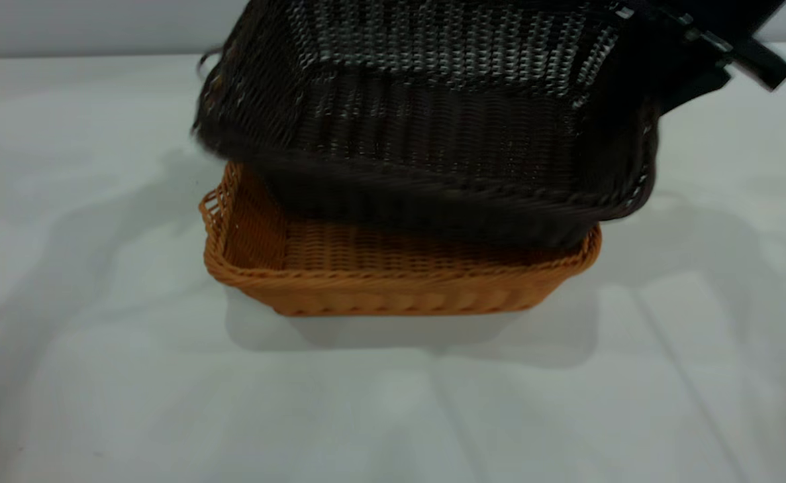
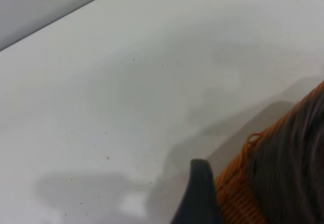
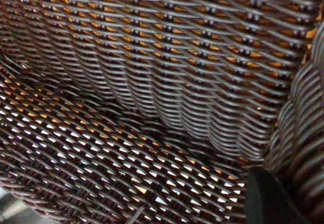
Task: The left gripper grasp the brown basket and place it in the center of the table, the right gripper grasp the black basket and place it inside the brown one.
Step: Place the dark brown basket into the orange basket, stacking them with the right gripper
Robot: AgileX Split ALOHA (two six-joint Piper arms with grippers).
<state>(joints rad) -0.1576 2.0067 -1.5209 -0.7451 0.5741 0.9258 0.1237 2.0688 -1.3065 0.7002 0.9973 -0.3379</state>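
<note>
The brown basket [image 1: 393, 282] sits on the table [image 1: 97, 349] near its middle. The black basket [image 1: 433, 127] hangs tilted just above it, its lower edge dipping inside the brown rim. My right gripper [image 1: 681, 74] is shut on the black basket's right rim at the upper right. In the right wrist view one fingertip [image 3: 268, 198] lies against the black weave [image 3: 152, 82], and orange shows through the gaps. My left gripper [image 2: 200, 196] shows only in the left wrist view, just outside a corner of the brown basket [image 2: 235, 188], with the black basket [image 2: 293, 158] beyond. It is out of the exterior view.
Bare pale table [image 2: 126, 82] stretches around the baskets on all sides. The table's far edge meets a grey wall [image 1: 64, 27] at the back. Shadows of the arms fall on the tabletop to the left and right of the baskets.
</note>
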